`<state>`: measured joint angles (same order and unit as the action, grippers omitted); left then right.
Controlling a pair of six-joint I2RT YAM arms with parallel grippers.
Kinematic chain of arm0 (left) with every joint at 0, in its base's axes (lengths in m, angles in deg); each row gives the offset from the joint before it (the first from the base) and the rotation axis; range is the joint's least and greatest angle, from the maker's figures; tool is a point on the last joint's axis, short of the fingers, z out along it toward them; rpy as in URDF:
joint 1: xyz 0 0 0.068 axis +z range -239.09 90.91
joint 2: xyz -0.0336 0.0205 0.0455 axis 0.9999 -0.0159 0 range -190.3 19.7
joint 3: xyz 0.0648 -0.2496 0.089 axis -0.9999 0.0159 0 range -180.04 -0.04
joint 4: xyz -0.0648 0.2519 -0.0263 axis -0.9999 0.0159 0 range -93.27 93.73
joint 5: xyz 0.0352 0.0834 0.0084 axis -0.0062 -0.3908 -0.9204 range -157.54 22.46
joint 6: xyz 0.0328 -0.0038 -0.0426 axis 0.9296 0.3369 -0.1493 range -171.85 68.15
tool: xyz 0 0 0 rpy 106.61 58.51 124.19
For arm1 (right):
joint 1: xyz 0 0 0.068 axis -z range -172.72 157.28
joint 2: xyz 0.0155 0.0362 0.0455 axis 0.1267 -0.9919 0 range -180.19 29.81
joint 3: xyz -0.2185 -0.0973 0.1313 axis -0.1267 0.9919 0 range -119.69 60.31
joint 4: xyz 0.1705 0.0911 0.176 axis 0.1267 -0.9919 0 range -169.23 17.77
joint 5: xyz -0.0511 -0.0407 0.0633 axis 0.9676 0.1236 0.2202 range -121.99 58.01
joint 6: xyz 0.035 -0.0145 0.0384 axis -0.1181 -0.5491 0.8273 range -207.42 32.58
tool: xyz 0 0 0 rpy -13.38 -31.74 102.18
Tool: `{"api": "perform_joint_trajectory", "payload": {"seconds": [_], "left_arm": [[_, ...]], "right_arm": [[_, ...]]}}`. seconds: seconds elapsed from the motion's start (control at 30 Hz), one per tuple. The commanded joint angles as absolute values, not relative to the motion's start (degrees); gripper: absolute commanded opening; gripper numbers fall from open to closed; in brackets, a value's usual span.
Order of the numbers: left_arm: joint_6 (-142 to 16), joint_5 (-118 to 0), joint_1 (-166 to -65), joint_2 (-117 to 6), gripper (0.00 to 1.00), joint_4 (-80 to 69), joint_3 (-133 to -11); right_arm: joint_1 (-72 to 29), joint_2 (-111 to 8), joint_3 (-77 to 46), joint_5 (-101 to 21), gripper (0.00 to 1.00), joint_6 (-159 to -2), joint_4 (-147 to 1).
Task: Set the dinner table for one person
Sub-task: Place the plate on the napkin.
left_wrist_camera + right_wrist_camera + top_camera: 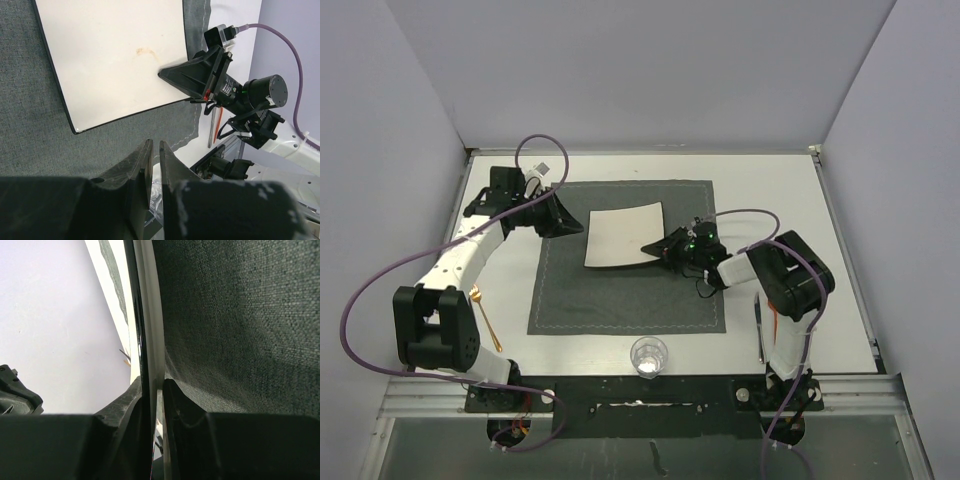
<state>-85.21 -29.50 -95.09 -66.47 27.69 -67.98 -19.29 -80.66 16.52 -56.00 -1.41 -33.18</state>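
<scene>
White dinner table [770, 190] fills the top view, grey placemat [620, 300] centred. The square plate [623, 235] lies on the mat's far half, with the right gripper [658, 248] clamped on its right edge. Left wrist: left gripper [154, 160] closed, empty, just left of the plate. Right wrist: rim pinched between fingers [182, 407].

This is a robotics lab test cell rather than a home. Plain pale walls [640, 70] box in a white table [770, 180] on three sides. Two robot arms [460, 262] are bolted to a black rail [650, 392] at its near edge, and purple cables [365, 290] loop from them in the open. The only homely things are a dark placemat [620, 300], square plate [625, 235], glass [649, 356], gold fork [486, 320] and two other slim utensils.
</scene>
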Motion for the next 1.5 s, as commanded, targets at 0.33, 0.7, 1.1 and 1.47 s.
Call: {"api": "perform_joint_trajectory", "payload": {"seconds": [0.33, 0.7, 1.1, 1.47], "left_arm": [[-84.0, -28.2, -94.7, -62.8, 0.10, 26.7, -68.1], [-84.0, -28.2, -94.6, -63.0, 0.10, 26.8, -68.2], [-84.2, -28.1, -94.7, -62.7, 0.10, 26.8, -68.2], [-84.7, -28.0, -94.7, -62.2, 0.10, 26.2, -67.6]], "right_arm": [[-20.3, -85.2, 17.8, -54.1, 0.00, 3.6, -13.7], [-20.7, -85.1, 18.2, -53.7, 0.05, 3.2, -14.8], [-20.9, -77.2, 17.8, -51.3, 0.63, -2.6, -28.3], [-21.6, -69.2, 10.3, -47.8, 0.89, -12.9, -54.7]]}}
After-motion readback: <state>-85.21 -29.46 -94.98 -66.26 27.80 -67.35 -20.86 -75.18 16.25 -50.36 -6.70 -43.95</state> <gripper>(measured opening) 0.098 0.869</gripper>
